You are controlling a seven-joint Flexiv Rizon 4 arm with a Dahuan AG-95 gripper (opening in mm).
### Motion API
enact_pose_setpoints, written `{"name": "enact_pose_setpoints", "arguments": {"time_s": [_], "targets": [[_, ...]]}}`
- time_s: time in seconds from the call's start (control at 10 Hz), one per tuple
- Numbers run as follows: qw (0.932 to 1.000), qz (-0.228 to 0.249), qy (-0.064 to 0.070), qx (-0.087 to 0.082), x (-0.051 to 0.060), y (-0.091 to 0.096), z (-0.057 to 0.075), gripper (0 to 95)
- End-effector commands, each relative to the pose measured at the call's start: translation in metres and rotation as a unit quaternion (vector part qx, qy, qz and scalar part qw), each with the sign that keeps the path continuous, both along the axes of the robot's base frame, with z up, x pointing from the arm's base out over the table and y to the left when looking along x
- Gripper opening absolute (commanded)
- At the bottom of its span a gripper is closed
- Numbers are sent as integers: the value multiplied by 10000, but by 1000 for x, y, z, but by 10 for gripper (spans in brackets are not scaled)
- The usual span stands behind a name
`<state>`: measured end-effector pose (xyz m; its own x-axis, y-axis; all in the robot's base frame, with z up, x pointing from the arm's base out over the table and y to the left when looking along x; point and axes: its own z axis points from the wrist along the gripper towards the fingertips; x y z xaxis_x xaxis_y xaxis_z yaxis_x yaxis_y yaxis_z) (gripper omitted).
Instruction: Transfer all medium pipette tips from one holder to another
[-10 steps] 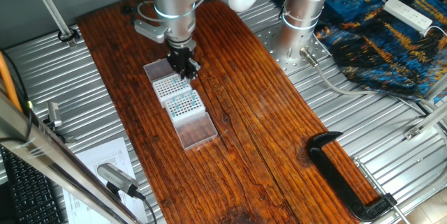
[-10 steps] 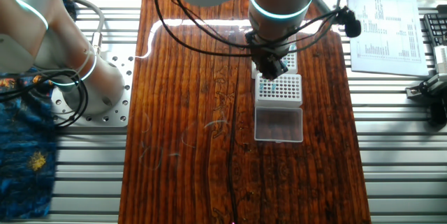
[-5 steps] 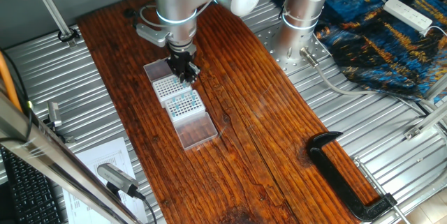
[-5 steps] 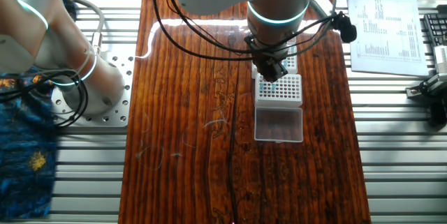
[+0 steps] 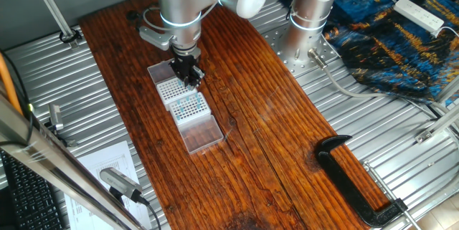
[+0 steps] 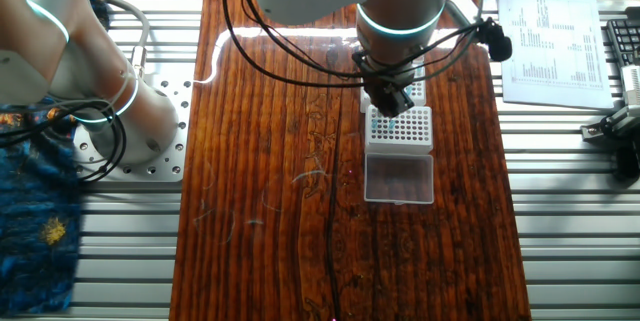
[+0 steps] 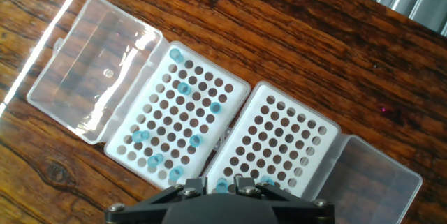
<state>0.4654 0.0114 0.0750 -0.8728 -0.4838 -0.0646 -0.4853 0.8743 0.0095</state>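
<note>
Gripper [image 7: 219, 180] hangs with fingers nearly closed over the near edge between two racks; whether it pinches a tip I cannot tell. Blue tips [image 7: 184, 88] dot the left rack [image 7: 174, 116], and the right rack [image 7: 279, 140] is almost empty.

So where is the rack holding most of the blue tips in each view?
One fixed view: the fuller tip rack sits left of centre on the wooden board.
Other fixed view: upper right of centre.
Hand view: left of centre.
Shared landmark: its open clear lid alongside.
</note>
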Motion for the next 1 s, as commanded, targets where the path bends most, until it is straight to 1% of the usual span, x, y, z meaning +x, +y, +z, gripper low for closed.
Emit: {"name": "enact_pose_setpoints", "arguments": {"time_s": [0.1, 0.4, 0.5, 0.6, 0.7, 0.8, 1.0], "targets": [[10000, -5, -9, -6, 1, 0, 0, 0], [10000, 30, -8, -17, 1, 0, 2, 0], [10000, 45, -5, -14, 1, 0, 4, 0], [10000, 83, 13, -12, 2, 0, 9, 0], [9999, 153, 31, -19, 5, 2, 23, 0], [9998, 176, 44, -23, 6, 2, 28, 0], [9996, 248, 100, -21, 8, 7, 58, 0]]}}
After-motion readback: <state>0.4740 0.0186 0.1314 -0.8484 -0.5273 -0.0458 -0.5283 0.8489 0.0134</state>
